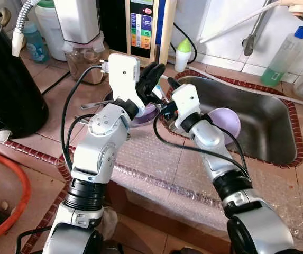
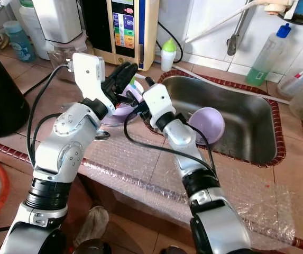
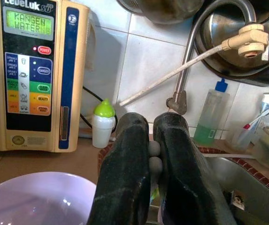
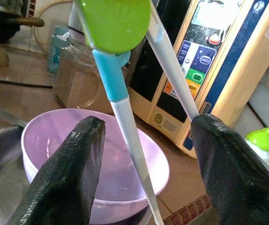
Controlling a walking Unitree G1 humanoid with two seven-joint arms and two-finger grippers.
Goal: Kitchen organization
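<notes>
Utensils held over the lilac bowl (image 4: 92, 164) on the desk

Left pincer (image 3: 154, 154) is pressed on the utensils (image 4: 125, 108); right pincer (image 4: 146, 150) is spread around them. If released early, they may be dropped beside the bowl

both grippers, left gripper (image 2: 120, 75) and right gripper (image 2: 136, 91), meet over a lilac bowl (image 2: 115, 112) beside the sink (image 2: 257, 143).

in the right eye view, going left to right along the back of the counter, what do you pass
Small blue bottle → water machine panel → green-capped white bottle → faucet pipe → blue-capped green soap bottle.
</notes>
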